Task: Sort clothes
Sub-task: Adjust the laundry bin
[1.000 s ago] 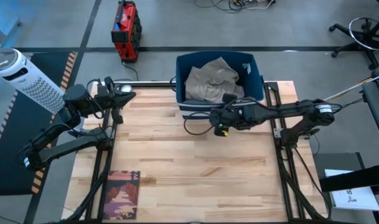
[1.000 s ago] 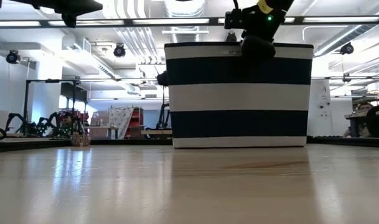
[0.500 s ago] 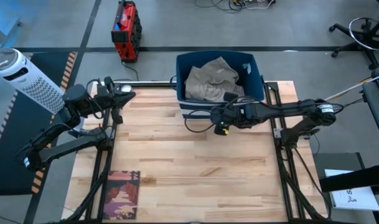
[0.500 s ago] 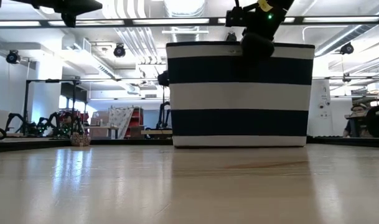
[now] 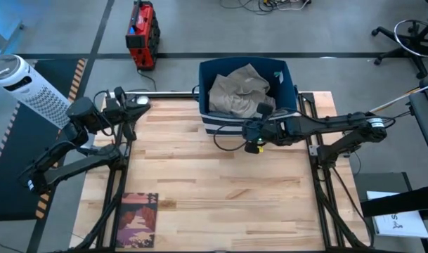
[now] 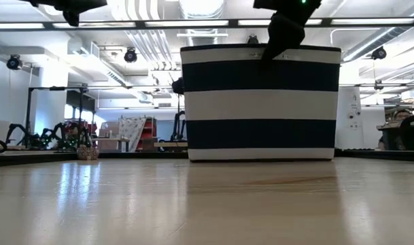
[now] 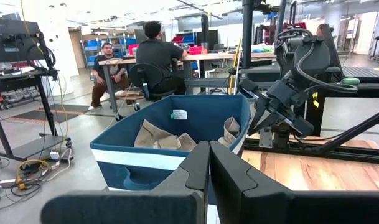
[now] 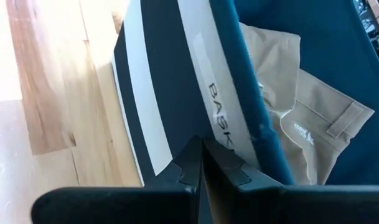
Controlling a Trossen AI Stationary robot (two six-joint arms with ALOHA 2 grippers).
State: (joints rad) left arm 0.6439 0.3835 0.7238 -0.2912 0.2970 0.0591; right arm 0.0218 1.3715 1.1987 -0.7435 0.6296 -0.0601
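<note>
A: Clothes first: where are they?

B: A khaki-beige garment (image 5: 238,90) lies crumpled inside the blue basket (image 5: 289,91) at the far edge of the wooden table (image 5: 214,190). From the right wrist you can see a belt loop and a small label on it.

A: And the basket itself?

B: Dark blue with white stripes on the outside, standing upright; a white tag shows on its inner wall.

A: What is the right gripper (image 5: 246,131) doing?

B: It hangs just in front of the basket's near wall, above the table, fingers pressed together and holding nothing.

A: The left gripper (image 5: 135,105)?

B: It waits at the table's far left corner, pointing toward the basket, fingers also pressed together and empty.

A: Anything else on the table?

B: A flat book (image 5: 136,219) at the near left edge, well apart from the basket. Two people sit at a desk in the room beyond.
</note>
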